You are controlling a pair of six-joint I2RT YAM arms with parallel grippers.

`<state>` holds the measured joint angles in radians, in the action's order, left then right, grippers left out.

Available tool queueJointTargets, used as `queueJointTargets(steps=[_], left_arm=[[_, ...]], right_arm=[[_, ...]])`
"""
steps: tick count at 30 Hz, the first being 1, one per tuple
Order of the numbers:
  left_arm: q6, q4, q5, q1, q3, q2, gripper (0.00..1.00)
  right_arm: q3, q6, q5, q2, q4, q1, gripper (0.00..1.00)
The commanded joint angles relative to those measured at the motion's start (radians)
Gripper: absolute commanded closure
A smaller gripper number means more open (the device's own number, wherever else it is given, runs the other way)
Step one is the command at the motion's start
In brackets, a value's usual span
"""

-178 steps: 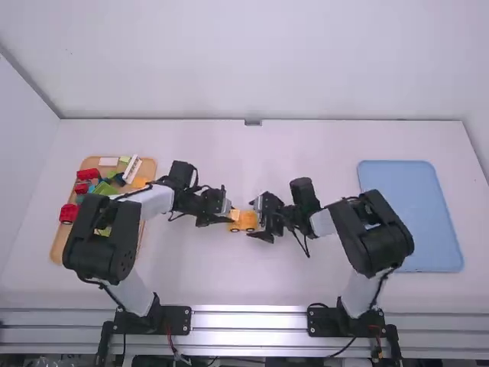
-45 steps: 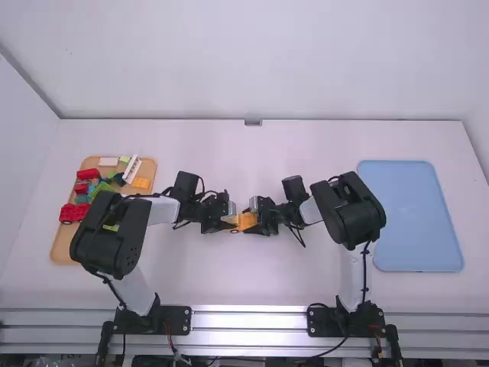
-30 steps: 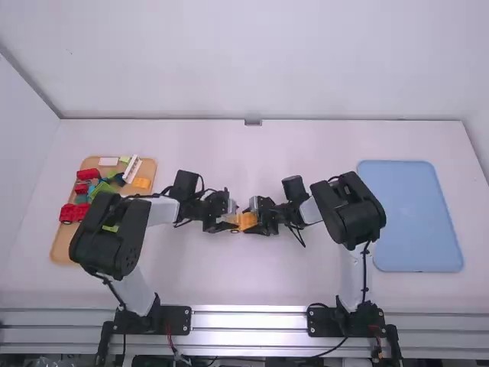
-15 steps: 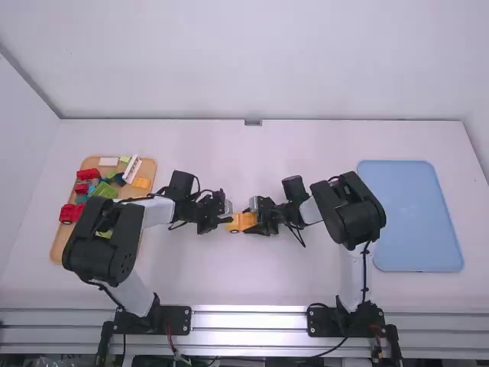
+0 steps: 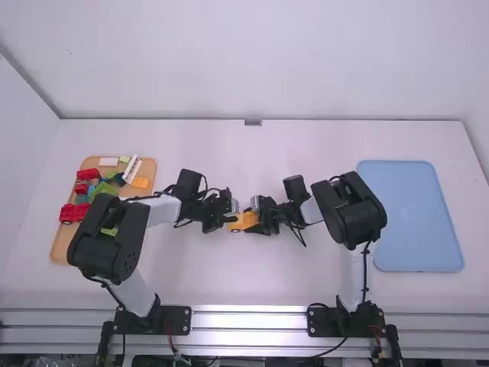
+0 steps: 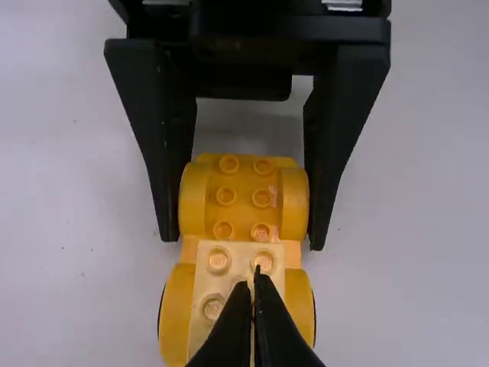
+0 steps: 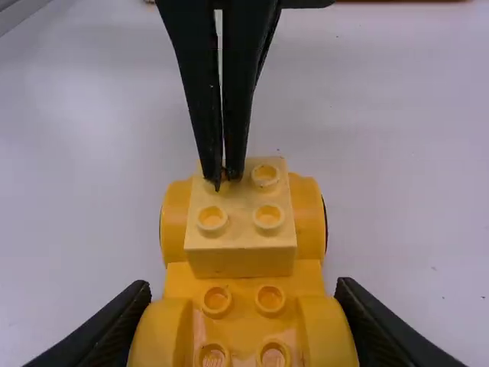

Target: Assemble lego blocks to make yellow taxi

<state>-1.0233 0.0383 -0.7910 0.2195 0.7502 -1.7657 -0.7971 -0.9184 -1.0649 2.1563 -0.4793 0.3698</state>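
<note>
yellow car base [image 7: 244, 325]: on the white table [image 5: 252, 279], between my two grippers. pale yellow 2x2 block [image 7: 241, 238]: seated on the car base, at its left end. my right gripper [image 5: 257, 222]: clamped on the car base, one finger along each side of its right end. my left gripper [image 5: 228, 220]: clenched, nothing between the fingers, tips against the pale block atop the car base. wooden tray [image 5: 64, 246]: well left of the car base; holds loose blocks, among them an orange block [image 5: 141, 183]. blue tray [image 5: 416, 218]: well right of the car base.
</note>
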Motion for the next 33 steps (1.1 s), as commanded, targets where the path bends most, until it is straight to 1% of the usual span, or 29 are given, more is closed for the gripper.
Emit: queueJointTargets(steps=[1,3,6,7,8,9,10,11,14,19,22,23,24,25,26,27,29,30,31,33], left_arm=[[0.013,0.037,0.312,0.02,-0.042,-0.056,0.98],[0.013,0.026,0.297,0.011,-0.042,-0.049,0.98],[0.013,0.014,0.224,0.01,-0.038,-0.016,0.98],[0.013,0.016,0.195,0.009,-0.031,0.005,0.94],[0.015,0.022,0.171,0.009,-0.019,0.037,0.78],[0.03,0.026,0.159,0.01,-0.007,0.067,0.69],[0.066,0.034,0.163,0.008,0.01,0.119,0.0],[0.072,0.034,0.164,0.008,0.012,0.126,0.01],[0.263,0.036,0.261,0.009,0.044,0.282,0.01],[0.391,0.058,0.348,0.009,0.043,0.504,0.01],[0.532,0.09,0.467,0.009,0.041,0.64,0.01],[0.574,0.092,0.501,0.009,0.04,0.66,0.01],[0.644,0.096,0.558,0.008,0.039,0.689,0.01],[0.748,0.098,0.657,0.009,0.031,0.726,0.01],[0.816,0.101,0.729,0.009,0.023,0.752,0.01],[0.827,0.103,0.745,0.009,0.02,0.757,0.01],[0.857,0.115,0.823,0.009,0.005,0.783,0.01],[0.864,0.116,0.848,0.009,-0.002,0.789,0.01],[0.871,0.115,0.859,0.009,-0.005,0.79,0.01],[0.896,0.121,0.9,0.009,-0.01,0.789,0.01]], right_arm=[[0.011,-0.006,0.067,0.015,0.012,0.014,0.49],[0.011,-0.006,0.068,0.015,0.012,0.015,0.49],[0.011,-0.006,0.072,0.015,0.011,0.014,0.49],[0.011,-0.006,0.076,0.015,0.012,0.014,0.48],[0.011,-0.006,0.088,0.015,0.012,0.015,0.47],[0.011,-0.005,0.102,0.015,0.012,0.016,0.46],[0.011,-0.002,0.118,0.015,0.012,0.016,0.45],[0.011,-0.002,0.121,0.015,0.012,0.016,0.44],[0.011,0.001,0.131,0.014,0.012,0.014,0.42],[0.011,0.001,0.134,-0.023,0.048,-0.008,0.42],[0.011,0.001,0.216,-0.079,0.105,-0.025,0.32],[0.011,0.001,0.238,-0.091,0.122,-0.026,0.3],[0.011,0.0,0.278,-0.114,0.154,-0.03,0.24],[0.01,-0.009,0.341,-0.154,0.213,-0.029,0.16],[0.009,-0.026,0.386,-0.185,0.265,-0.027,0.11],[0.008,-0.034,0.4,-0.196,0.285,-0.027,0.11],[-0.005,-0.068,0.477,-0.257,0.396,-0.019,0.07],[-0.016,-0.083,0.525,-0.299,0.465,-0.016,0.01],[-0.019,-0.087,0.537,-0.312,0.484,-0.016,0.01],[-0.041,-0.109,0.59,-0.397,0.595,-0.018,0.01]])
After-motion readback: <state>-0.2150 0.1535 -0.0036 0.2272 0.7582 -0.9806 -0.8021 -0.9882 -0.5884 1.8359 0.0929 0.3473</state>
